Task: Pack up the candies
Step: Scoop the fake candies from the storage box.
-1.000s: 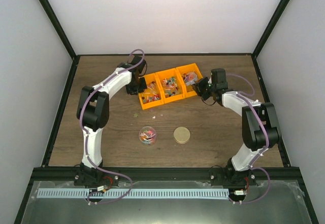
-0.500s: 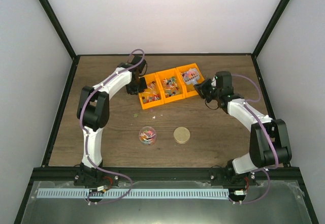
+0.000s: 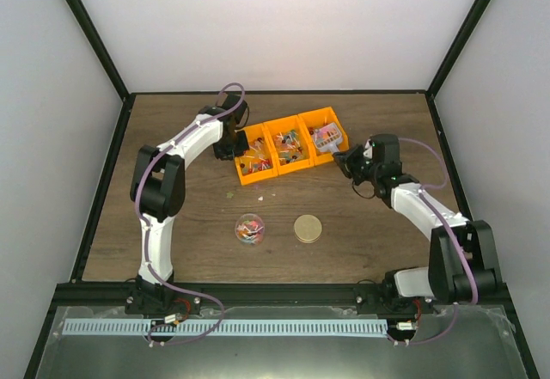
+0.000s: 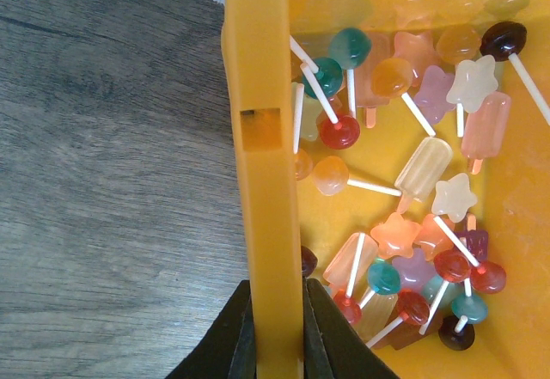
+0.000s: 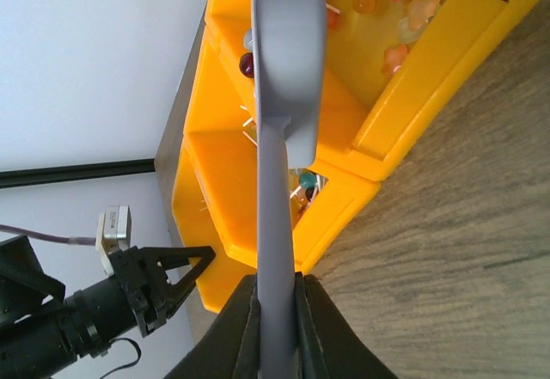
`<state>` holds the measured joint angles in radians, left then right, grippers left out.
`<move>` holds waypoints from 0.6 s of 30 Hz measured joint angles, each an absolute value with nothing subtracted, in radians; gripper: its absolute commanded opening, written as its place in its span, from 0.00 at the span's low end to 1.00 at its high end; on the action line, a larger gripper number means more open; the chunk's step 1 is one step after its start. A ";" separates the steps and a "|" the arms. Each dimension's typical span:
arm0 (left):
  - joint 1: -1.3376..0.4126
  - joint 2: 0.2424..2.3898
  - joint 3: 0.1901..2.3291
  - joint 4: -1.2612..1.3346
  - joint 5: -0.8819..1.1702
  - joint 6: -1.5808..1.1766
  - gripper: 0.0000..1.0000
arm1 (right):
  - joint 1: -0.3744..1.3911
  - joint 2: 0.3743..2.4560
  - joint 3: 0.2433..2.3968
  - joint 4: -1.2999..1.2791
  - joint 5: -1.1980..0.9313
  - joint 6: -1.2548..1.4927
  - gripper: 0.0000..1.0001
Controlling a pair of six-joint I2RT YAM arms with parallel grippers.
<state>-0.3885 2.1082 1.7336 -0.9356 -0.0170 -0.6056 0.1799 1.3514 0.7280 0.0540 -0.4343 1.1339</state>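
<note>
Three joined orange bins (image 3: 288, 145) at the back of the table hold the candies (image 4: 404, 173), small coloured sweets on white sticks. My left gripper (image 4: 277, 297) is shut on the left bin's side wall (image 4: 262, 95), one finger on each face; from above the left gripper (image 3: 239, 147) sits at the row's left end. My right gripper (image 5: 277, 280) is shut on the handle of a grey scoop (image 5: 284, 70). The scoop (image 3: 325, 136) hangs over the right bin with candies in it, the right gripper (image 3: 345, 157) just off that bin's near right corner.
A small clear jar (image 3: 249, 229) with some candies in it stands in the middle of the table. A round gold lid (image 3: 308, 229) lies to its right. A few loose bits (image 3: 230, 195) lie in front of the bins. Black frame rails border the table.
The right arm has swung its elbow out to the right and toward the near edge, drawing the scoop slightly back over the right bin. The left arm has not moved.
</note>
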 measured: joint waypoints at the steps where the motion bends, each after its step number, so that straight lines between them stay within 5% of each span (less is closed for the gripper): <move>1: -0.389 2.108 1.734 -0.936 -0.017 -0.606 0.04 | 0.178 1.339 0.718 0.054 -0.435 1.134 0.01; 18: -0.390 2.108 1.728 -0.909 0.004 -0.606 0.04 | 0.119 1.127 0.570 0.098 -0.511 1.134 0.01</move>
